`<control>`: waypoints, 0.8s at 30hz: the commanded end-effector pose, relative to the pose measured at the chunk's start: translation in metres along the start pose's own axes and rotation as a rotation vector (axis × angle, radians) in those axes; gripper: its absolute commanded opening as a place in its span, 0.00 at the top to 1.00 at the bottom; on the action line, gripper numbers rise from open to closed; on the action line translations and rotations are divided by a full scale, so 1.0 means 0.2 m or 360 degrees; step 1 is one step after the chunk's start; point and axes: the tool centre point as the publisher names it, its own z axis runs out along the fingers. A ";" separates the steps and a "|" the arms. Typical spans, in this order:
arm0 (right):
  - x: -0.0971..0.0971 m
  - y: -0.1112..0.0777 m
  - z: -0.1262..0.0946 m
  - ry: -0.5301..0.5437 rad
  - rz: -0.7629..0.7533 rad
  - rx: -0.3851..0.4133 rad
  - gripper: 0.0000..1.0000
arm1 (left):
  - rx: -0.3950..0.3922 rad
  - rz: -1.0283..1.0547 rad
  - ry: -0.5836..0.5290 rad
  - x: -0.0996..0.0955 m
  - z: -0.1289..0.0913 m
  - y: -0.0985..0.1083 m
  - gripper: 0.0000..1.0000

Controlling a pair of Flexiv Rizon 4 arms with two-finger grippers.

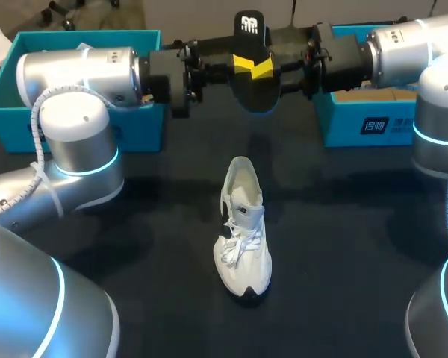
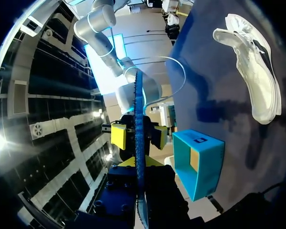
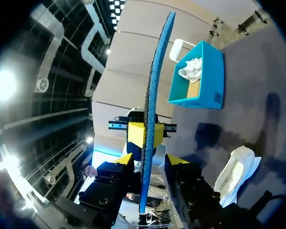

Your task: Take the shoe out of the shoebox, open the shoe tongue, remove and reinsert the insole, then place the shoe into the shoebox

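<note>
Nearest the robot, the white shoe (image 1: pixel 243 231) stands upright on its sole in the middle of the dark desk (image 1: pixel 343 246), toe toward the robot, laces loose and its opening gaping, outside both boxes. Beyond it, the insole (image 1: pixel 255 95) hangs in the air above the desk's far middle, on edge between the two arms. The left gripper (image 2: pixel 139 163) has its jaws closed on the insole. The right gripper (image 3: pixel 150 161) has its jaws open, with one finger on either side of the insole and clear of it. At the far left, the teal left shoebox (image 1: pixel 138 128) holds another white shoe (image 3: pixel 190 69). At the far right, the teal right shoebox (image 1: pixel 358 123) shows only its brown cardboard inside.
</note>
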 end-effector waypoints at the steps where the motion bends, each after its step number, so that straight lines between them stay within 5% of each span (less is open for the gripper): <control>1: -0.01 0.01 0.01 0.0001 0.0001 0.0008 0.64 | -0.0001 0.0002 -0.0003 0.00 0.01 0.00 1.00; 19: -0.01 0.03 0.01 0.0013 -0.0004 0.0021 1.00 | -0.0001 -0.0006 -0.0009 -0.01 0.01 -0.01 1.00; 22: -0.01 0.03 0.01 0.0013 -0.0006 0.0024 1.00 | -0.0003 -0.0007 -0.0003 -0.01 0.01 -0.01 1.00; 23: -0.01 0.03 0.01 0.0013 -0.0008 0.0025 1.00 | -0.0005 -0.0008 -0.0003 -0.01 0.01 -0.01 0.95; 24: -0.01 0.03 0.01 0.0012 -0.0009 0.0025 1.00 | -0.0009 -0.0010 -0.0003 -0.01 0.01 -0.01 0.79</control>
